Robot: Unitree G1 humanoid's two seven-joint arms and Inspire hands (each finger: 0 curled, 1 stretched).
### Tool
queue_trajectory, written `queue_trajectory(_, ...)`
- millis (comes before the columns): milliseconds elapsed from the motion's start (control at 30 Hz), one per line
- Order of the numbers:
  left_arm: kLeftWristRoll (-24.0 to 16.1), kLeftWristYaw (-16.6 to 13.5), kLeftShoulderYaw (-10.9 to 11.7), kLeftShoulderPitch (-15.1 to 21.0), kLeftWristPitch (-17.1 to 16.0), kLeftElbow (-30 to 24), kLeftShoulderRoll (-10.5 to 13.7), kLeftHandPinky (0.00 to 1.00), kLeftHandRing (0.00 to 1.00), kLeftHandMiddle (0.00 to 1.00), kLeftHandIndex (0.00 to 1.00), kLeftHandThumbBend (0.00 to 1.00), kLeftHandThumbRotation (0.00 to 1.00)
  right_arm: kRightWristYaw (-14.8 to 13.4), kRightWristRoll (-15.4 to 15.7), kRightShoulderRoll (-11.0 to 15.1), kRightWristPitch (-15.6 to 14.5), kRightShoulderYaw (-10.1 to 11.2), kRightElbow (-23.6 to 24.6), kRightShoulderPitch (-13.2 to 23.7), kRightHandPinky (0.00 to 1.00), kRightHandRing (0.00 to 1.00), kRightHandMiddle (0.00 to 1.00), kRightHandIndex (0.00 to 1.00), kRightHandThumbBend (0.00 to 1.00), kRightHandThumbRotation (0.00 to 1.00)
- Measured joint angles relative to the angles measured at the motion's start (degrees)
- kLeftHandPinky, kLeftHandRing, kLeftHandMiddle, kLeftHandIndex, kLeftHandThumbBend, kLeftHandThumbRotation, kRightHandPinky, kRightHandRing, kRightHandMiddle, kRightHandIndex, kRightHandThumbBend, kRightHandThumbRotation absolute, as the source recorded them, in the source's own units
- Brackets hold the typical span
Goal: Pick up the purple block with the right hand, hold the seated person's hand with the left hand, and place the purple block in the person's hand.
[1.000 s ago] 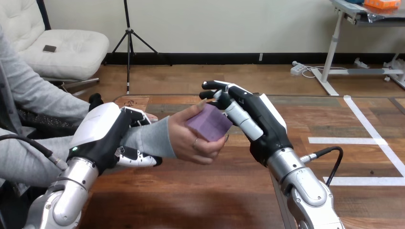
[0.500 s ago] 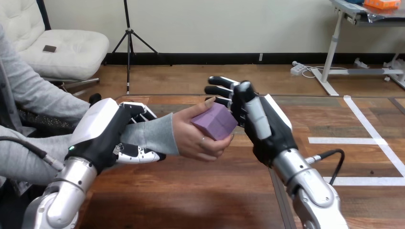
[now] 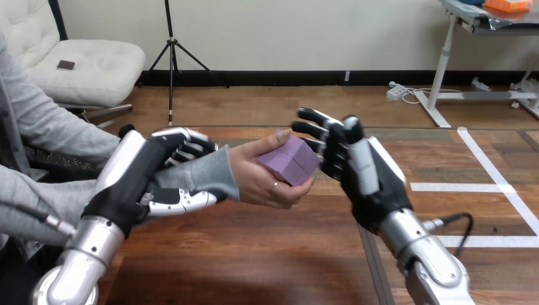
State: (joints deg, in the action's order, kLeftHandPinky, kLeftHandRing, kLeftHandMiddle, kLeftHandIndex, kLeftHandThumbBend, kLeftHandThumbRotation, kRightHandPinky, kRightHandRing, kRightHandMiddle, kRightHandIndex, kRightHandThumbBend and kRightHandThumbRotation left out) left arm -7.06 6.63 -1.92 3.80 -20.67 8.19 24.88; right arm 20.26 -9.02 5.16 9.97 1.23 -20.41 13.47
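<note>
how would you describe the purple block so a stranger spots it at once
Over the wooden table, find the person's hand between the robot's left hand and right hand. The purple block rests in it: the only pale purple, flat-faced cube, unlike the black-and-white hands beside it.

Block (image 3: 292, 160) lies in person's hand (image 3: 257, 183), between left hand (image 3: 136, 171) and right hand (image 3: 363, 173).

The purple block (image 3: 292, 160) looks matt and smooth — the table (image 3: 254, 254) grained wood with a slight sheen. On the left hand (image 3: 136, 178) and right hand (image 3: 368, 181), glossy plastic shells — the sleeve (image 3: 203, 175) soft cloth.
</note>
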Motion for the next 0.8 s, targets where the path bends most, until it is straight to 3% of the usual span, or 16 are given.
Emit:
queue_trajectory(367, 8.82, 2.67, 1.98, -0.58, -6.79, 2.81, -4.75, 0.52, 0.67, 0.71, 0.67, 0.66, 0.56, 1.43, -1.83, 0.11, 0.63, 1.65, 0.28, -2.37, 0.89, 0.91, 0.89, 0.88, 1.0, 1.0)
queue_trajectory(600, 10.42, 3.14, 2.78, -2.04, -8.07, 3.31, -6.94, 0.55, 0.71, 0.74, 0.69, 0.78, 0.77, 2.51, -3.09, 0.2, 1.6, 2.38, 0.71, -3.94, 0.91, 0.92, 0.9, 0.89, 1.0, 1.0)
queue_trajectory(800, 11.19, 3.53, 3.04, -4.0, -9.02, 3.31, -8.27, 0.58, 0.72, 0.75, 0.7, 0.81, 0.87, 3.46, -4.34, 0.26, 1.6, 2.94, 2.75, -5.79, 0.92, 0.92, 0.91, 0.89, 1.0, 1.0)
